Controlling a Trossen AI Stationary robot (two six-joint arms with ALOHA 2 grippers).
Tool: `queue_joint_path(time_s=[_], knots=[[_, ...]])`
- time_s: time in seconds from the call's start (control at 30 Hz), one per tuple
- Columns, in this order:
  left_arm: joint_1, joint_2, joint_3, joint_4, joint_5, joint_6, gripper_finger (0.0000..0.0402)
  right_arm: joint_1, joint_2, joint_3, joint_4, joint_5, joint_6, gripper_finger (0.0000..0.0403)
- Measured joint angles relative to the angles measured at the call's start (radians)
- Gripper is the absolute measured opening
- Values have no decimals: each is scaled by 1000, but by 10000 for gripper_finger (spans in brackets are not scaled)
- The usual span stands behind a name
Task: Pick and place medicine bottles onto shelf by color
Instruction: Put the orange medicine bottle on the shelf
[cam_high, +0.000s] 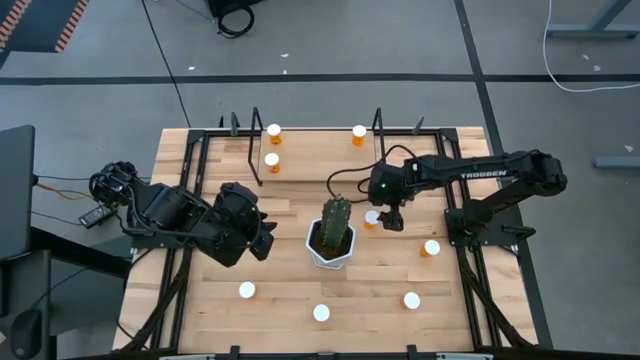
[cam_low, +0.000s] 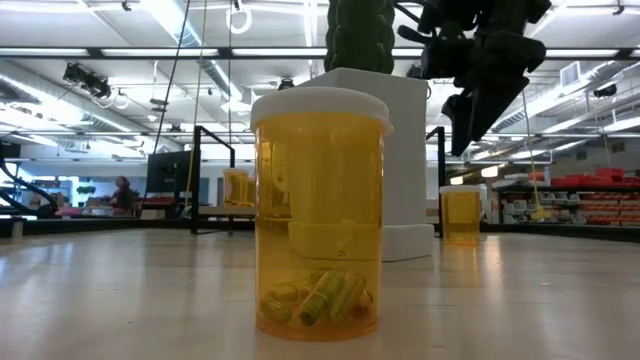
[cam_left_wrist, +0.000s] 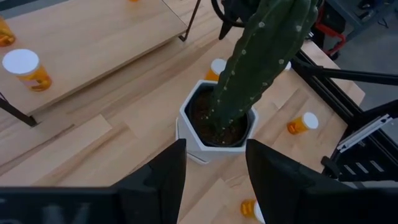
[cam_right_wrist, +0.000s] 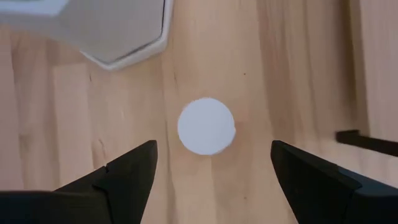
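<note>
White capital letters reading "TROSSEN" are showing along the forearm of the right arm (cam_high: 487, 173) in the high view, well to the right of the cactus (cam_high: 337, 222), near the table's right side. No other text is reading clearly: the bottles' labels and the store signs in the room beyond the table are staying illegible.

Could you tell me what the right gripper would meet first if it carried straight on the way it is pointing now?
Most likely the white cap of the medicine bottle standing directly below the open right gripper, beside the cactus pot.
</note>
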Motion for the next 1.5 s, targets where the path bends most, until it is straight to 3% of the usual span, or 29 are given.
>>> queue_joint_path(time_s=[0.23,0.47,0.63,1.0,1.3,1.5], knots=[[0,0,0,0,0,0,174,17,0,-34,73,5,107,322],[0,0,0,6,0,-9,172,17,1,-151,222,45,199,322],[0,0,0,11,0,-18,172,17,1,-180,280,81,200,322],[0,0,0,-10,0,-18,172,32,1,-201,305,41,239,322],[0,0,0,-11,0,-18,172,83,39,-201,358,166,193,322],[0,1,0,-10,3,-18,172,83,56,-201,351,181,228,322]])
